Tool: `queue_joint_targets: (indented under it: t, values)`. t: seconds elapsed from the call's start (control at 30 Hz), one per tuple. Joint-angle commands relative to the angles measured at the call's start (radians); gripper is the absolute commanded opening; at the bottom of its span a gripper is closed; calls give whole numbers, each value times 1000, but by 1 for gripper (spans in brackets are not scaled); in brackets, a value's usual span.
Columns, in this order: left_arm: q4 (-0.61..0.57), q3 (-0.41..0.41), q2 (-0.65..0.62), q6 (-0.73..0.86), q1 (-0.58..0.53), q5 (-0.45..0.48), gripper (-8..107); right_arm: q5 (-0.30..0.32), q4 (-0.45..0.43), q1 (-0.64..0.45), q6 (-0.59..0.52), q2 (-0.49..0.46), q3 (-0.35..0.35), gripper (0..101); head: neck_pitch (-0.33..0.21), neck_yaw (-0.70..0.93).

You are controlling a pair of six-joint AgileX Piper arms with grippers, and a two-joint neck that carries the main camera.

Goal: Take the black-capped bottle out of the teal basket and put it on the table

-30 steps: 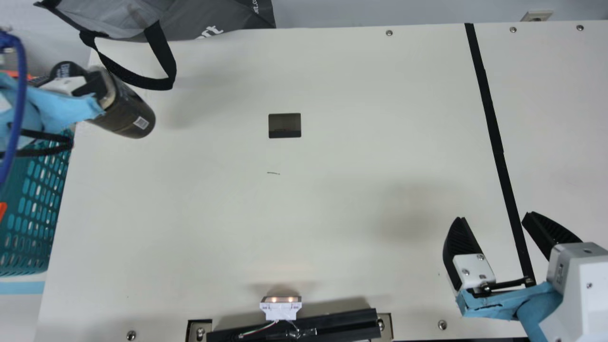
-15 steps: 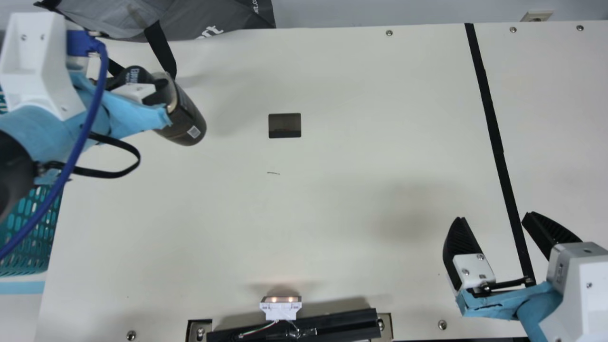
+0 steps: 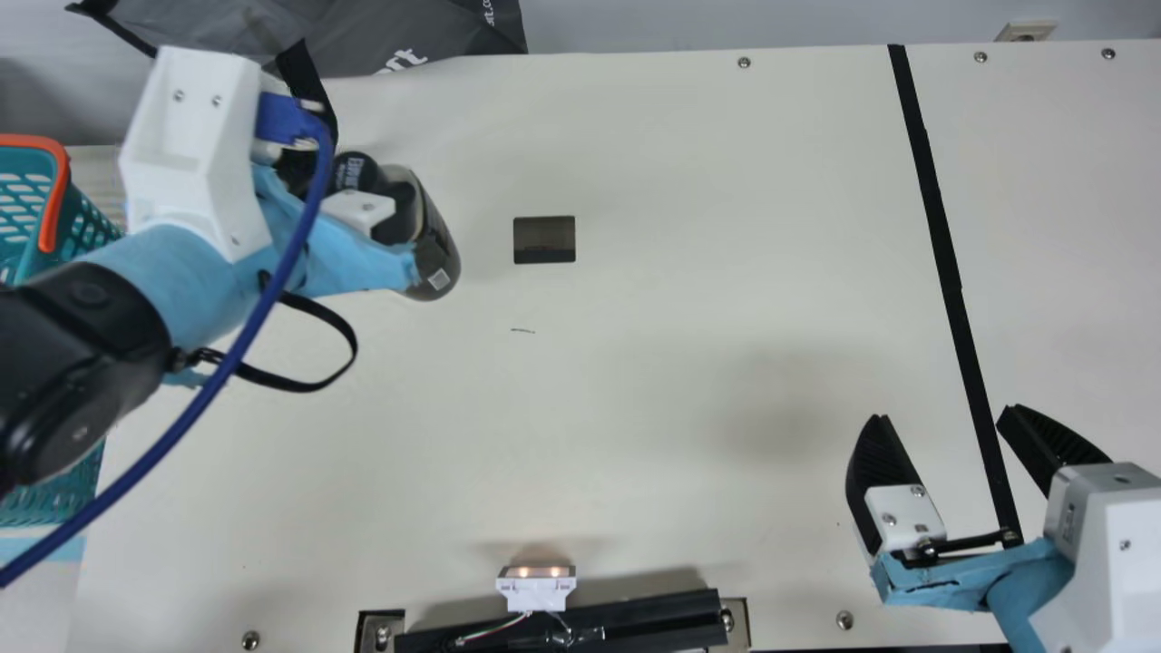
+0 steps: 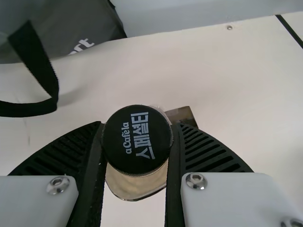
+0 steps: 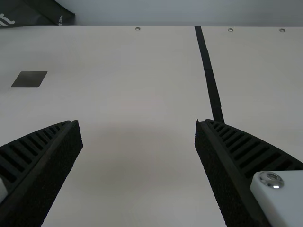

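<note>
Main view gives you teal basket (image 3: 88, 227) by worktop (image 3: 653, 363), contents unclear; L gripper (image 3: 396, 214) pinches black-capped bottle (image 3: 441, 249) btwn fingers, cap (image 4: 137, 139) facing L wrist cam; R gripper (image 3: 943, 415), fingers spread

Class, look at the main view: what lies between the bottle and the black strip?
In the main view, a dark rectangle lies between them, nearer the bottle; beyond it, bare table reaches the strip.
</note>
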Motion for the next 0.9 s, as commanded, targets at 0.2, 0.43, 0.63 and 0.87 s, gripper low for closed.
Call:
queue_joint_targets:
  t: [0.2,0.43,0.63,0.87]
  values:
    - [89,7,22,-98,-106,2,0,0,0,0,0,0,0,91,-4,8]
    - [139,23,35,-165,-162,-2,0,1,0,0,0,0,0,91,-4,8]
    - [164,49,33,-208,-184,-21,0,1,0,0,0,0,0,91,-4,8]
    - [195,85,24,-252,-198,-48,0,1,0,0,0,0,0,91,-4,8]
